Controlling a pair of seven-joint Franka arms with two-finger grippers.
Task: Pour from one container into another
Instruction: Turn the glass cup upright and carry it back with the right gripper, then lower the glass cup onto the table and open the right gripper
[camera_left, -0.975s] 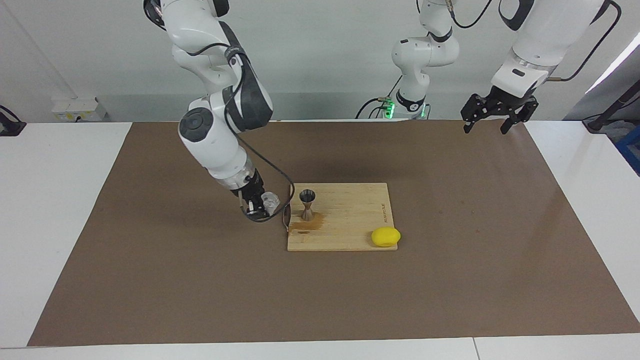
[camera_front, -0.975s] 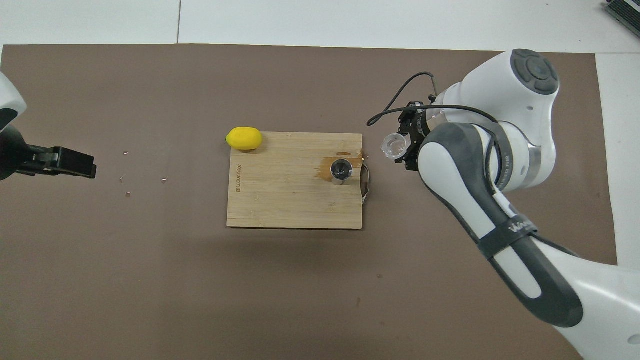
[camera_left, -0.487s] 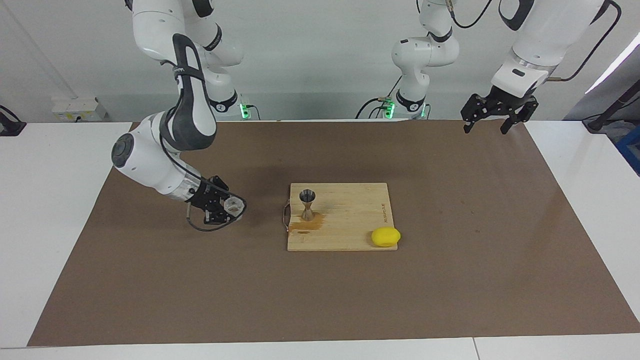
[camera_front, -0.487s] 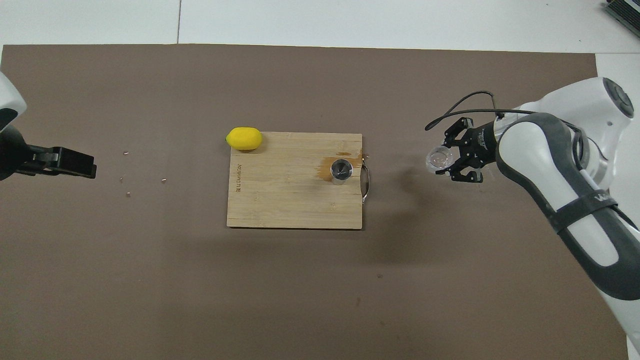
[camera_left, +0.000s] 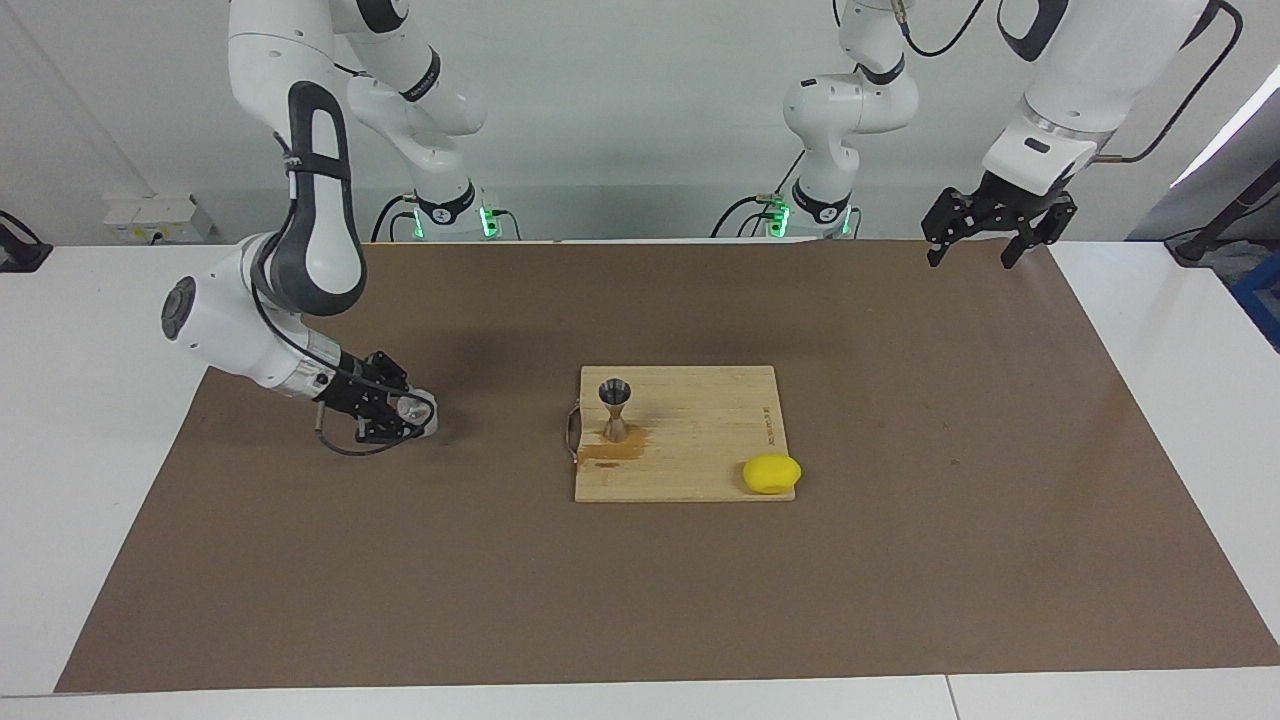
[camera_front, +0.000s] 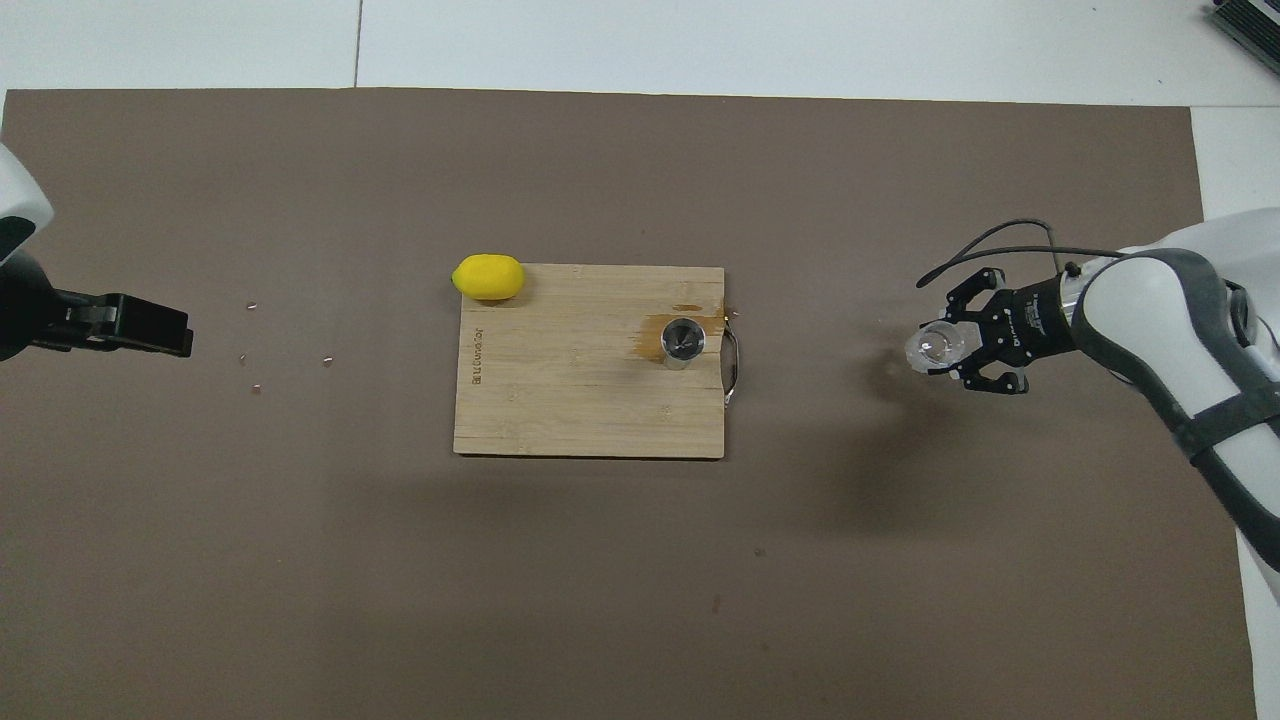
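The clear glass tumbler (camera_left: 416, 411) is between the fingers of my right gripper (camera_left: 400, 416), which is shut on it. It is held low over the brown mat, toward the right arm's end of the table and well away from the board. I cannot tell whether it touches the mat. It also shows in the overhead view (camera_front: 926, 348), in the right gripper (camera_front: 945, 347). The silver jigger (camera_left: 614, 408) stands upright on the wooden cutting board (camera_left: 700, 460), near the handle edge (camera_front: 684, 340). My left gripper (camera_left: 985, 240) waits open and empty, raised at the left arm's end.
A brown wet stain (camera_left: 608, 452) lies on the board beside the jigger. A yellow lemon (camera_left: 771, 473) rests at the board's corner away from the robots. A few small crumbs (camera_front: 255, 387) lie on the mat near the left gripper (camera_front: 150, 335).
My right gripper has carried the tumbler away from the jigger toward the right arm's end of the table and lowered it to the mat. The left arm has not moved.
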